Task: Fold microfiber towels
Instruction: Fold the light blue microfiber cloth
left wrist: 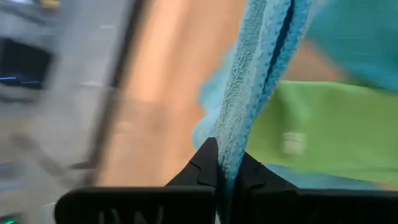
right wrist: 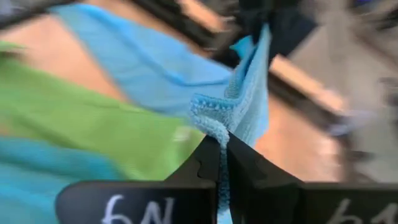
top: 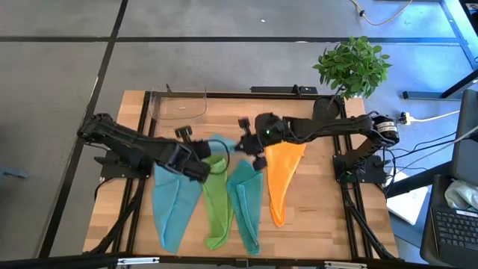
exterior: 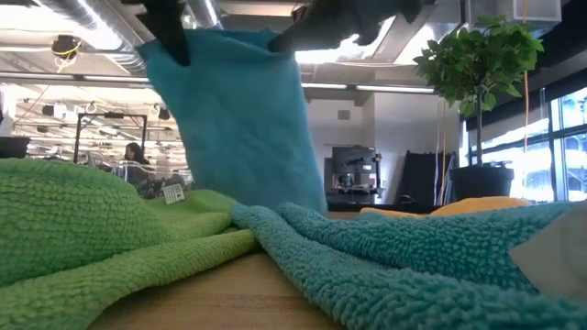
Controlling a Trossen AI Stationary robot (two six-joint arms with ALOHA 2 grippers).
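Both arms are engaged above the middle of the wooden table (top: 321, 224). The left gripper (left wrist: 219, 163) has its fingers pinched fully together on an edge of a light blue towel (exterior: 240, 119); the cloth runs doubled out from between the tips. The right gripper (right wrist: 222, 152) is likewise closed tight on a hemmed corner of the same towel. In the low view this towel hangs clear of the table as a sheet between the two arms, held up by its top edge. In the high view the two grippers stand close together, toward the far side of the row of other cloths. Four more towels lie on the table, fanning out toward the near edge: a second light blue towel (top: 173, 205) on the left, then the lime green towel (top: 216, 209), the teal towel (top: 245, 205) and the orange towel (top: 282, 179) on the right. None of these four looks squarely folded. A clear plastic bin (top: 179, 104) stands at the far left of the table, a potted plant (top: 352, 66) at the far right corner. Judgement: the step in hand is lifting one towel by two corners to spread it. The next move likely calls for carrying it to bare table, laying it flat without catching the cloths beneath, and keeping both pinches firm.
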